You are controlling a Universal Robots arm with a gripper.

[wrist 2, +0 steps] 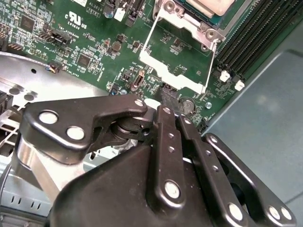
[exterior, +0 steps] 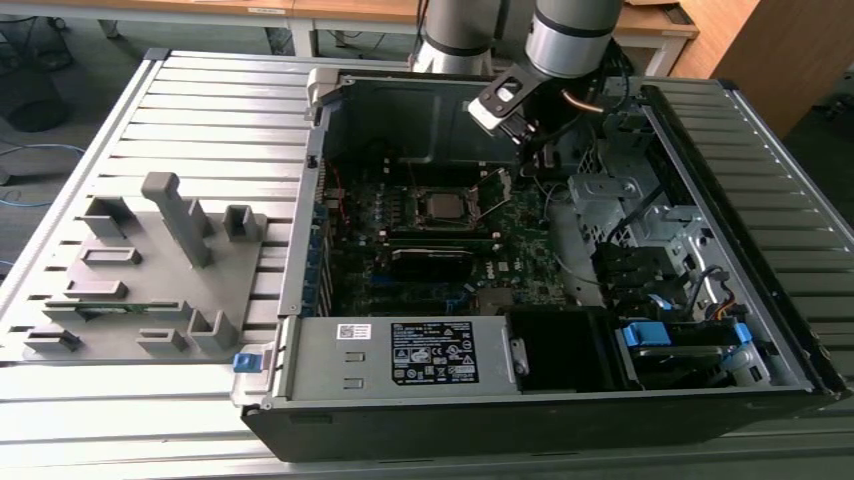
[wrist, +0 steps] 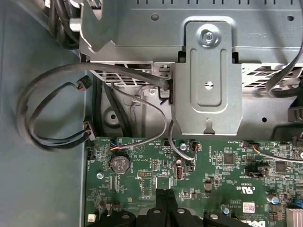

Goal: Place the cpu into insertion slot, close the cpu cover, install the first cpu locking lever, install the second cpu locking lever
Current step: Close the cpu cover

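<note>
The cpu, a grey metallic square, lies in the insertion slot on the green board inside the open computer case; its top edge also shows in the second wrist view. The cpu cover, a thin silvery frame with a square cut-out, is swung open away from the slot and hangs over the board. My gripper is inside the case on the exterior view's right of the slot. Its black fingertips are pressed together, shut, right at the cover's free edge. The same fingertips hover over the green board in the first wrist view.
A grey box with a white label sits at the case front. A grey fixture tray lies on the exterior view's left. Drive cage metal, looped cables and a coin battery crowd the gripper's side. Memory slots flank the socket.
</note>
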